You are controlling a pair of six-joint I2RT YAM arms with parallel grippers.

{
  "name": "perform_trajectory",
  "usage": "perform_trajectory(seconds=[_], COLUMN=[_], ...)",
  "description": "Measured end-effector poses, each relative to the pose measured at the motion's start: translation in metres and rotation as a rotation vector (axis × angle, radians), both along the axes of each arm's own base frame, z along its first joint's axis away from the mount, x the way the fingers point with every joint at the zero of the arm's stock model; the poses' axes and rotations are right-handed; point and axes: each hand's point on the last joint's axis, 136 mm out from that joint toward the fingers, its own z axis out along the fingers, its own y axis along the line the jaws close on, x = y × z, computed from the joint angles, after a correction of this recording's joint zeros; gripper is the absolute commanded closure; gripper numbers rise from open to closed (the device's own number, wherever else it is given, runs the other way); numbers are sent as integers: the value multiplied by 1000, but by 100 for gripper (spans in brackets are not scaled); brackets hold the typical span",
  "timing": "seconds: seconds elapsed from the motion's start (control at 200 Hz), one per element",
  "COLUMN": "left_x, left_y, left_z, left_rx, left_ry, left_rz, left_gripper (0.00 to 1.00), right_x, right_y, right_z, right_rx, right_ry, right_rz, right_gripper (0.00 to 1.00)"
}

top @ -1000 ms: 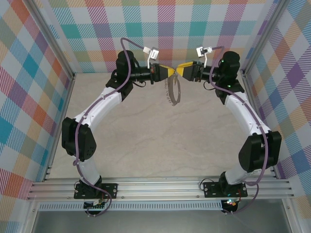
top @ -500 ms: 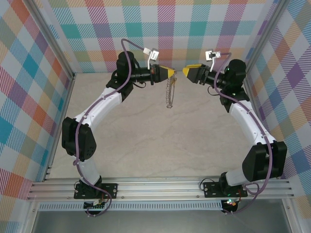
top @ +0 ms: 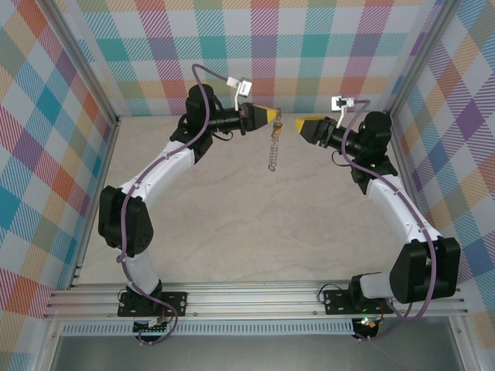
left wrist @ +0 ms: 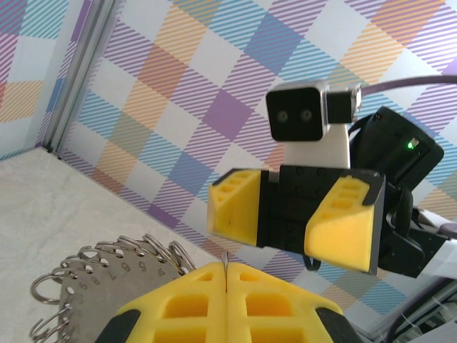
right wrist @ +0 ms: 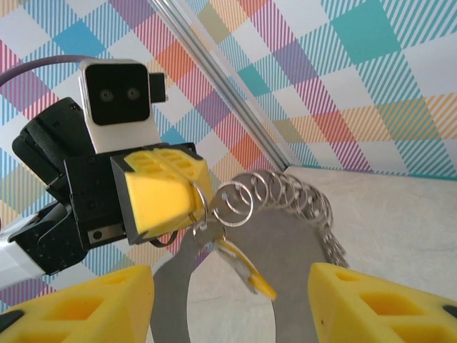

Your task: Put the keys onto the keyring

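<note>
Gripping keyring (top: 272, 148) with left gripper (top: 274, 117), clenched; ring hanging clear of table (top: 232, 220), yellow key (right wrist: 246, 270) dangling beneath fingertips. Facing it with right gripper (top: 299, 124), released, empty, apart.

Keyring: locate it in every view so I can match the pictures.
Top external: keyring dangles centre-top, under the left gripper.
Left wrist: bottom left, behind that gripper.
Right wrist: centre, hanging from that gripper.
Shared landmark: the left gripper pinching it.
</note>
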Motion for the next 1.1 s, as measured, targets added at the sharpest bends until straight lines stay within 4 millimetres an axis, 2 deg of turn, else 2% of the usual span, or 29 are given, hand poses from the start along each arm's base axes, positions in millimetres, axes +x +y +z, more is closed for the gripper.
perform_trajectory(seconds=[0.18,0.29,0.465,0.77,0.875,1.1], left_x=[2,2,1,-1,-3,-7], left_y=[1,1,1,1,1,1], left_z=[8,11,17,24,25,28], left_rx=[-27,-39,-63,-88,-91,-100], left_ry=[1,6,12,29,29,32], left_rz=[12,15,11,0,-11,-35], left_gripper=[100,100,100,100,100,100], right_x=[-9,-16,-21,-10,-6,-3], right_y=[4,7,9,15,19,33], right_z=[-13,-19,-18,-26,-24,-8], right_rx=[9,14,24,28,33,39], right_ry=[13,14,-2,-5,-3,-51], right_rz=[51,88,123,144,156,192], right_gripper=[45,41,39,38,32,31])
